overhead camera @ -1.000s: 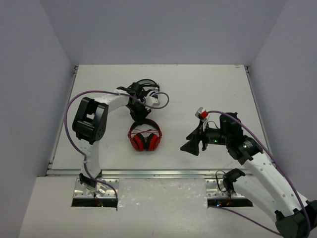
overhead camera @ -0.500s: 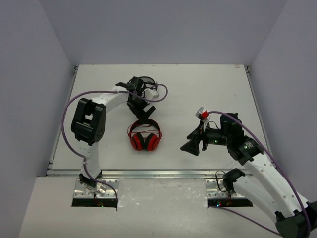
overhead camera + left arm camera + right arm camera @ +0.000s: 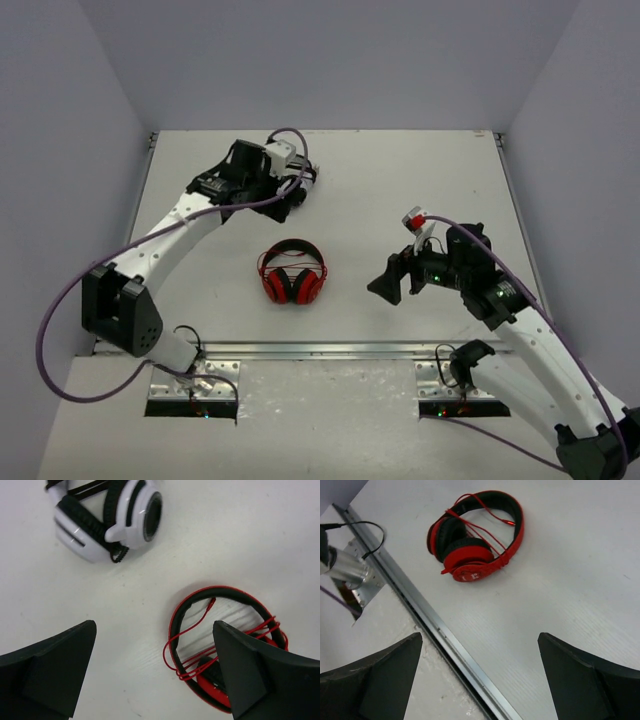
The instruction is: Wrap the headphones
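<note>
The red headphones (image 3: 292, 274) lie flat mid-table with the black headband toward the back. Their thin red cable (image 3: 192, 630) crosses the headband's opening in several strands, and its plug end rests inside the arc. My left gripper (image 3: 292, 193) hovers behind them, open and holding nothing. In the left wrist view the headphones (image 3: 227, 591) sit low on the right, partly behind the right finger, with the left gripper (image 3: 154, 625) over bare table. To their right my right gripper (image 3: 390, 277) is open and empty. In the right wrist view the headphones (image 3: 470, 562) lie well ahead of that gripper (image 3: 480, 635).
White-and-black headphones (image 3: 107, 520) lie on the table beyond the left gripper, behind the red pair. A metal rail (image 3: 445, 645) runs along the table's near edge, with the left arm's base (image 3: 345, 565) beside it. Grey walls close in the table on three sides.
My left gripper has opened and pulled back from the red headphones toward the back left, the arm stretching out. The right gripper has opened wider and turned slightly.
</note>
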